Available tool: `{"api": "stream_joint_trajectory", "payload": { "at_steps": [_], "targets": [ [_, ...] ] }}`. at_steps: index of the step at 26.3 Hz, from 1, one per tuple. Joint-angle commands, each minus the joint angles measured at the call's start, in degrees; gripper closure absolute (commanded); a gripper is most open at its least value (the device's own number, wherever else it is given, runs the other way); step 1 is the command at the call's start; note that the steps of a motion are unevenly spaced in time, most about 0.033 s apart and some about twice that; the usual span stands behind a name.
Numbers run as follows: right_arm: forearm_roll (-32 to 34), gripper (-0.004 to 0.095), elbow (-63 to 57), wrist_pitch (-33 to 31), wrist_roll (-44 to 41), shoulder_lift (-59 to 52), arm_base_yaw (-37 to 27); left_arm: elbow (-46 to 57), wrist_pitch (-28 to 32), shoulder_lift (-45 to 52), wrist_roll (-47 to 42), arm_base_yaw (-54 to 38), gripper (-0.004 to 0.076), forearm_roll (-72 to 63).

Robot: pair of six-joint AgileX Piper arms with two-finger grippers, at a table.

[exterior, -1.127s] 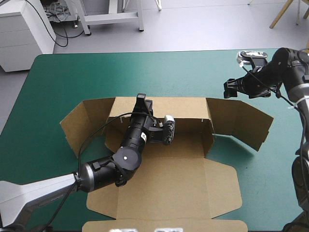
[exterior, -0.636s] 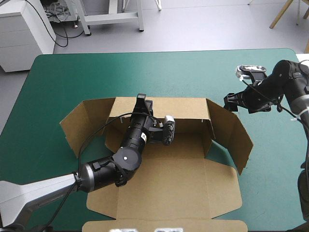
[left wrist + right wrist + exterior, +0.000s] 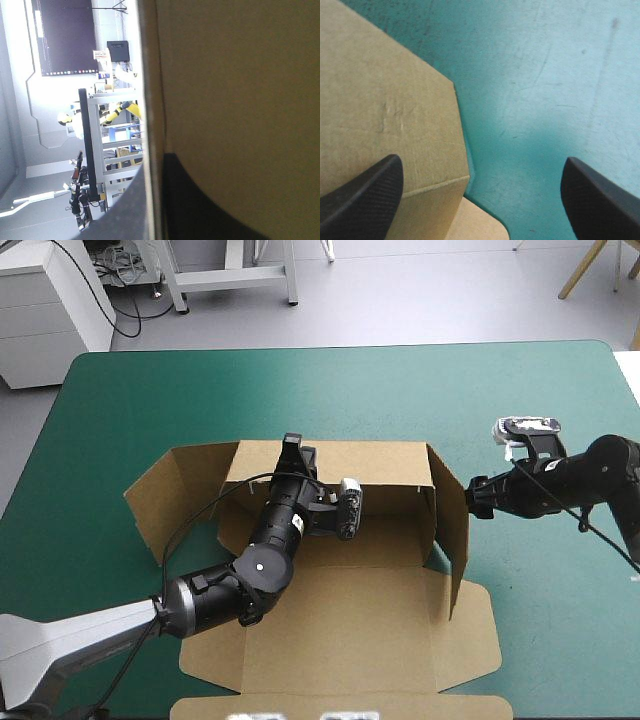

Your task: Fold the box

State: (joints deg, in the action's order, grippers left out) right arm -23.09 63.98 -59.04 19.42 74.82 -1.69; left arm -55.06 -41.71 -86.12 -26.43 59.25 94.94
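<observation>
The brown box lies in the middle of the teal-green cover, its lid flat toward the front edge. Its back wall stands raised. My left gripper is shut on that wall's top edge. In the left wrist view the board fills the space beside one black finger. The left flap is spread outward. The right flap stands upright, with my right gripper against its outer face. In the right wrist view that gripper is open, with the flap ahead of one finger.
My left arm lies across the box's floor from the near left. The lid panel's flap reaches the table's front edge. Bare cover shows ahead of the right gripper, outside the flap.
My right gripper has moved toward the front. The right flap has swung from spread outward to upright at the box's side. The left arm has not moved.
</observation>
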Motion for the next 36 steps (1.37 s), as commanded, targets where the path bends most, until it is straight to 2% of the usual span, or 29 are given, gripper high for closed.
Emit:
{"api": "stream_joint_trajectory", "payload": {
  "at_steps": [1, 15, 19, 22, 27, 36],
  "targets": [
    [-8.4, 0.0125, -2.4, 3.1, 8.9, -3.0, -0.4, -1.6, -2.5, 2.3, -0.3, 0.6, 0.0734, 3.1],
    [-16.6, 0.0125, -11.9, 4.1, 21.4, -8.3, -0.1, -1.6, -2.4, 2.3, -0.3, 0.6, 0.0734, 3.2],
    [-17.4, 0.0125, -13.6, 7.5, 23.7, -8.3, 2.5, -1.6, -2.5, 2.3, -0.3, 0.6, 0.0734, 3.2],
    [-17.8, 0.0125, -14.4, 12.3, 24.4, -8.3, 7.4, -1.6, -2.5, 2.3, -0.3, 0.6, 0.0734, 3.2],
    [-15.4, 0.0125, -14.9, 22.1, 20.2, -8.3, 15.4, -1.6, -2.5, 2.3, -0.3, 0.6, 0.0734, 3.2],
    [0.9, 0.0126, -15.3, 33.6, 0.0, -8.3, 26.2, -1.6, -2.5, 2.3, -0.3, 0.6, 0.0734, 3.2]
  ]
}}
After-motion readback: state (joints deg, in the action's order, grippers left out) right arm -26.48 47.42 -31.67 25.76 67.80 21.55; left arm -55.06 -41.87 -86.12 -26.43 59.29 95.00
